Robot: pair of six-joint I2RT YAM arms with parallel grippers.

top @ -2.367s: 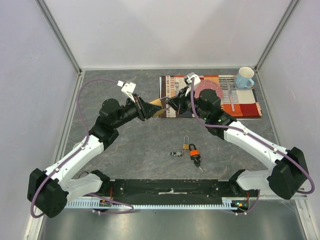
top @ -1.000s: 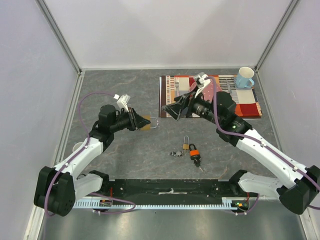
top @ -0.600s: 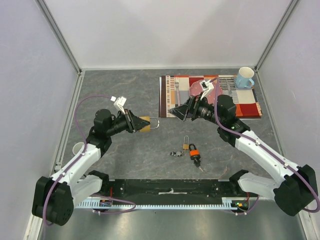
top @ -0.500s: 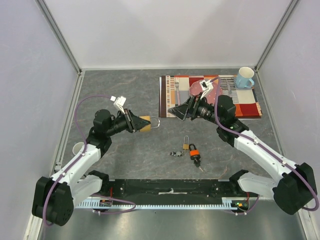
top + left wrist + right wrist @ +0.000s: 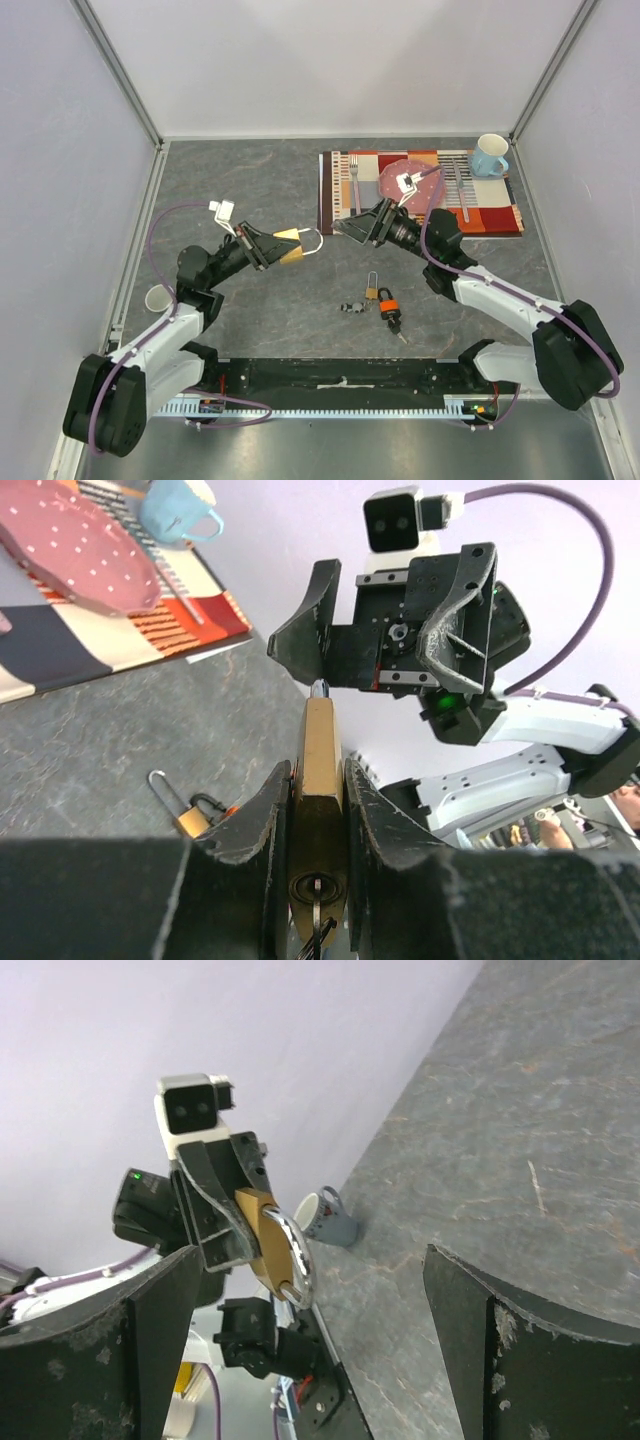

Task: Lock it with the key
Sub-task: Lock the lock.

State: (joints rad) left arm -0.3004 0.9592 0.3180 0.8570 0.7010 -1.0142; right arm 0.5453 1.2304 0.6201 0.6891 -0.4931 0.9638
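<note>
**Top view.** The left gripper, left of frame centre, is clamped on the body of a brass padlock and holds it clear of the grey table. The steel shackle points toward the right of the frame. The right gripper, at frame centre, faces the shackle with its jaws spread wide and nothing between them. Shackle and fingertips are near but apart.

Three items lie on the table at lower centre:
- a smaller brass lock;
- an orange padlock just beside it;
- a small metal piece to their left.

At upper right, a striped placemat carries a pink plate, a fork and a blue mug.

**Left wrist view.** The padlock stands upright between the two black fingers, with its keyhole face toward the camera at bottom centre. A dark sliver in the keyhole appears to be a key, though the lower frame edge cuts it off. Beyond the lock, in the upper middle, the open right claw faces the camera.

**Right wrist view.** The right fingers fill the lower corners, far apart. The padlock shows at centre left, gripped by the left claw. A small cup stands on the table behind it.
</note>
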